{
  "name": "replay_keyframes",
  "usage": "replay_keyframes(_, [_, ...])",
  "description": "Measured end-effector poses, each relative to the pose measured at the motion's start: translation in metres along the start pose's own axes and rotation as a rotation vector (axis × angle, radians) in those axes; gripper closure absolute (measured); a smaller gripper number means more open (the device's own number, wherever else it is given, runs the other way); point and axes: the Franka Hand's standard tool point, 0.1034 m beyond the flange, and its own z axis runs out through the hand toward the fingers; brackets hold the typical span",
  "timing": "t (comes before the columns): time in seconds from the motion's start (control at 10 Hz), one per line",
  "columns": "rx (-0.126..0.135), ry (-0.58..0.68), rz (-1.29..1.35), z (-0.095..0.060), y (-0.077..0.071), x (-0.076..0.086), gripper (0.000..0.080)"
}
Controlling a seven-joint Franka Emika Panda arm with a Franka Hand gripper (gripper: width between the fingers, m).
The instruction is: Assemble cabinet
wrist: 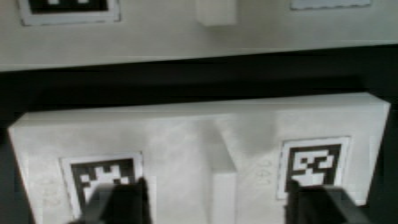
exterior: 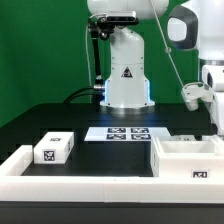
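Note:
The large white cabinet case [exterior: 186, 157] sits on the black table at the exterior view's right, with its open side up. A smaller white tagged drawer block [exterior: 52, 149] lies at the exterior view's left. My gripper [exterior: 214, 112] is low behind the right part of the case. In the wrist view a white tagged part with a raised middle ridge [wrist: 214, 150] lies below the gripper [wrist: 217, 208]. The dark fingers [wrist: 118, 205] stand wide apart on either side of the ridge, open.
The marker board [exterior: 125, 132] lies flat in front of the robot base [exterior: 126, 75]. A low white border rail [exterior: 18, 165] runs along the table's front and left. Another white tagged surface [wrist: 178, 35] shows beyond a dark gap in the wrist view.

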Motion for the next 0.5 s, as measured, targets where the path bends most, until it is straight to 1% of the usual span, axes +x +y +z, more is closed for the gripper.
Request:
replay_keyframes(0.1, [0.0, 0.0, 0.0, 0.0, 0.0, 0.0, 0.0592])
replay_keyframes(0.2, [0.0, 0.0, 0.0, 0.0, 0.0, -0.0001, 0.0727])
replay_keyframes(0.3, [-0.001, 0.0, 0.0, -0.0001, 0.0002, -0.0001, 0.0727])
replay_keyframes(0.4, [-0.001, 0.0, 0.0, -0.0003, 0.0005, 0.0, 0.0784])
replay_keyframes(0.5, [-0.001, 0.001, 0.001, -0.0004, 0.0006, -0.0001, 0.0784])
